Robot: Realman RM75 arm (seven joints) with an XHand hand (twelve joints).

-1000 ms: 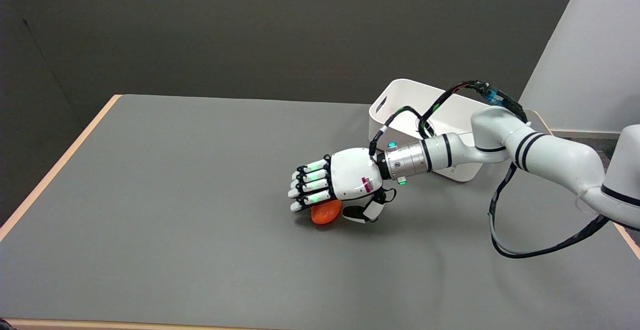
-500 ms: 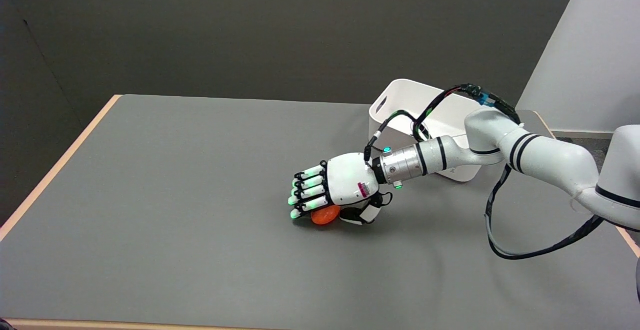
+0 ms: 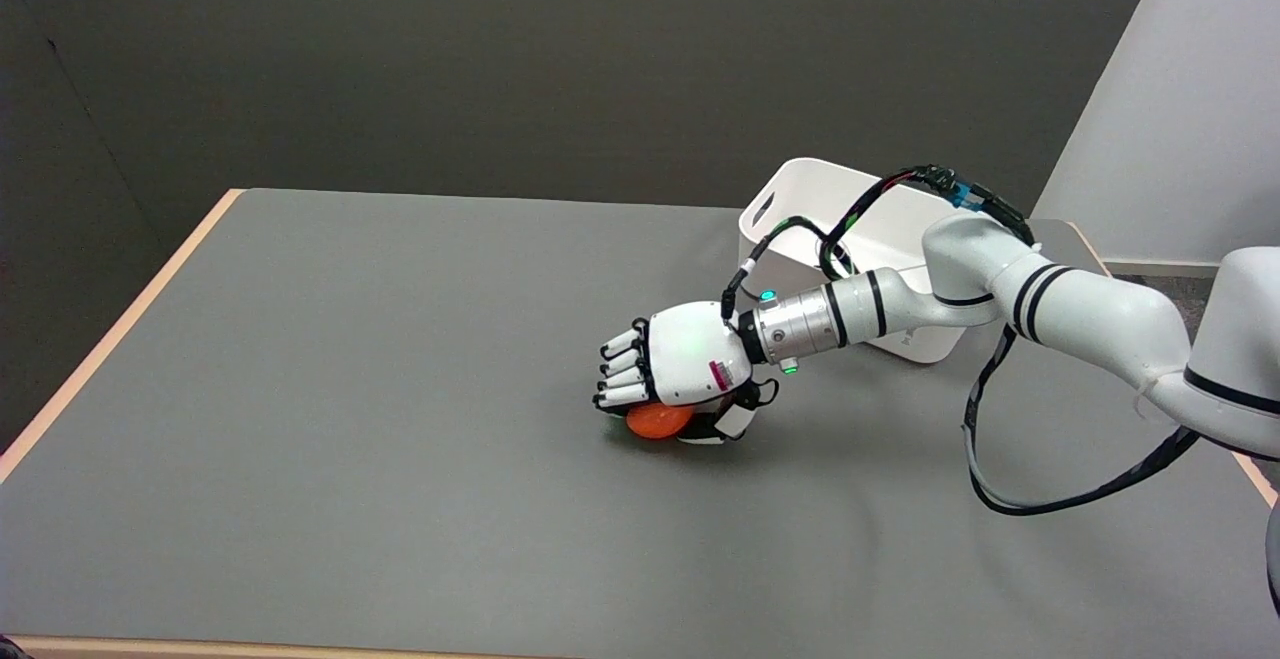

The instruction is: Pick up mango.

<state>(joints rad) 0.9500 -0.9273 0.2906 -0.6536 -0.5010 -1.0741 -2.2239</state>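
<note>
Orange mango (image 3: 657,421) on the grey table (image 3: 350,389), right of centre, mostly covered from above by the right hand (image 3: 680,371). Fingers (image 3: 622,374) curled down over the far and left sides of the fruit, thumb tucked against its near right side; hand closed around the mango, with the fruit apparently resting on the tabletop, though contact under it not visible. Back of the hand white, turned upward, bearing a small magenta label near the wrist, its writing too small to read. Green indicator lights lit on the metal wrist collar. White right arm (image 3: 1050,304) reaching in from the lower right, banded in black, with a black cable (image 3: 985,439) looping down below the forearm and further black wiring arching above the wrist. White bin (image 3: 800,209) on the far right of the table, behind the forearm, with a slot handle cut in its left wall; faint marking on its near wall, unreadable. Pale wooden edging along the left and near rims of the table. Dark wall behind; lighter panel at upper right.
</note>
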